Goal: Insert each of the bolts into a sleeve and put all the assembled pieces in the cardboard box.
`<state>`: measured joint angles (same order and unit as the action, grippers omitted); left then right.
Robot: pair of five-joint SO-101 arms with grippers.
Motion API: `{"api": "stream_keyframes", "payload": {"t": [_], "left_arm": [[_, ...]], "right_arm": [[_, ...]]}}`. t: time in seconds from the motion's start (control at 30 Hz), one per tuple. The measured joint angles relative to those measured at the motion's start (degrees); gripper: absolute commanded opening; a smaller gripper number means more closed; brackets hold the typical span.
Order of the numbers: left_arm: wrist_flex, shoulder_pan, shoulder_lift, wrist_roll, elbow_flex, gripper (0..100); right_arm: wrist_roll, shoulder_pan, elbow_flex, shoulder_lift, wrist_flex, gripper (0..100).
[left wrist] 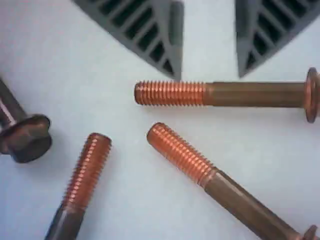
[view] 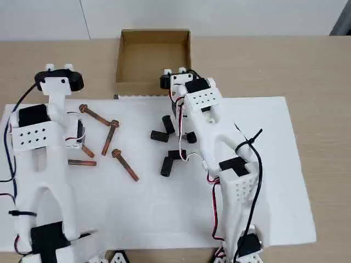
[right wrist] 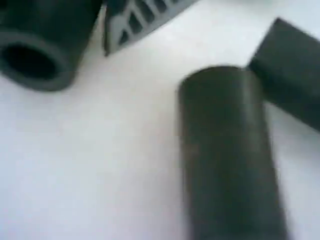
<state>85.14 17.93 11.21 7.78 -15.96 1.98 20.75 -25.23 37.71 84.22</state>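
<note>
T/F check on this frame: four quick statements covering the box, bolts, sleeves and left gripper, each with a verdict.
1. No copper-coloured threaded metal bolt sits in a black cylindrical sleeve yet. True.
2. The brown cardboard box is empty. True.
3. The bolts lie on bare wood. False: they lie on the white sheet.
4. The left gripper is shut on a bolt. False: its jaws stand apart above the bolts and hold nothing.
</note>
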Motion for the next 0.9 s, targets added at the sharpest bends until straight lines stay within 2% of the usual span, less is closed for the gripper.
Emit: {"api": "stream_keyframes", "payload": {"t": [0.3, 0.5, 0.7, 0.8, 0.9], "left_arm": [[-2.2, 0.0, 0.0, 0.0, -1.8, 7], [0.5, -0.3, -0.1, -0.4, -0.1, 7], [2.8, -7.9, -0.8, -0.1, 5.1, 7], [2.8, -13.3, -4.6, 0.0, 8.4, 7], [2.8, -15.0, -10.5, -0.2, 12.3, 7]], "right_arm": [[0.0, -0.4, -0.1, -1.8, 1.0, 0.4], [-1.6, -0.4, 0.0, -11.0, 5.2, 0.3], [-3.7, -3.5, 0.0, -15.3, 9.2, 0.3], [-4.2, -6.9, 0.0, -15.3, 9.7, 0.3], [-5.0, -9.6, 0.0, -15.3, 9.9, 0.3]]}}
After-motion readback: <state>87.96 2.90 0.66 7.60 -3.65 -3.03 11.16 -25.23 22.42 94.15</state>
